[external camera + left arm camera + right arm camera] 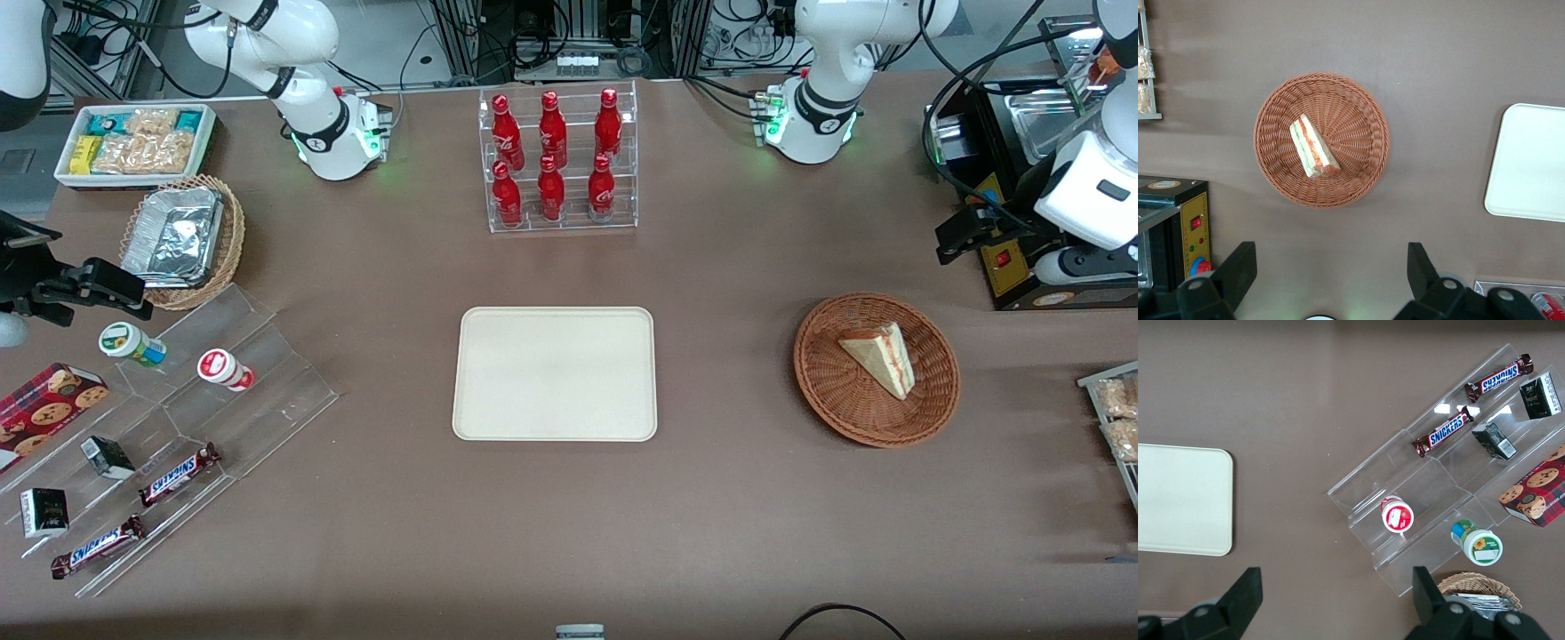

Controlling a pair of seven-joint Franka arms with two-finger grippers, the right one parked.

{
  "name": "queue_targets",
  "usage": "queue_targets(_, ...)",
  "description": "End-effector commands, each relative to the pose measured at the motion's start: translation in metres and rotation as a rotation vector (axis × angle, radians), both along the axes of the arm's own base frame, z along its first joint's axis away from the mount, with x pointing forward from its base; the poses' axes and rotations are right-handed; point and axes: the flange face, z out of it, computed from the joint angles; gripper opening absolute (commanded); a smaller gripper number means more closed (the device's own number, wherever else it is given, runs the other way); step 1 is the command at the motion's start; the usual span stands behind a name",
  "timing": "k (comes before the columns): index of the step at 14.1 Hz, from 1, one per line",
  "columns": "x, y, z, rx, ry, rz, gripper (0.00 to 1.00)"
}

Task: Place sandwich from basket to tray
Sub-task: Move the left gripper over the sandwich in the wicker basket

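Note:
The sandwich [880, 356], a pale bread wedge with red and green filling, lies in the round reddish-brown wicker basket [822, 378] toward the working arm's end of the table. The left wrist view shows the sandwich [1313, 148] in the basket [1355, 123] from above. The cream-beige tray [555, 373] lies bare at the table's middle and also shows in the left wrist view [1531, 163] and the right wrist view [1181, 500]. My left gripper [956, 236] hangs high above the table, farther from the front camera than the basket. In the left wrist view the gripper [1330, 267] is open and empty.
A clear rack of red bottles [558, 160] stands farther back than the tray. A black appliance [1022, 178] stands near the basket. A rack of snack packets [1116, 418] is beside the basket. A clear stepped display with snacks [169, 427], a tan foil basket [182, 240] and a white bin [133, 142] lie toward the parked arm's end.

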Motion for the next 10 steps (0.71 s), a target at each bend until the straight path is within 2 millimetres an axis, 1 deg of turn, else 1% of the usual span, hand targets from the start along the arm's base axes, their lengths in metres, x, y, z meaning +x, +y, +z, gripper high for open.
queue_targets(1,-0.003,0.003,0.0,0.007,0.008,0.014,1.0)
queue_targets(4,0.002,0.005,-0.005,0.01,0.01,0.018,1.0)
queue_targets(6,0.007,0.004,-0.015,0.013,0.022,0.017,1.0)
queue_targets(8,0.016,0.006,-0.036,0.013,0.058,0.033,1.0)
queue_targets(9,0.022,0.007,-0.049,0.008,0.078,0.048,1.0)
queue_targets(10,0.027,0.008,-0.059,0.006,0.067,0.06,1.0)
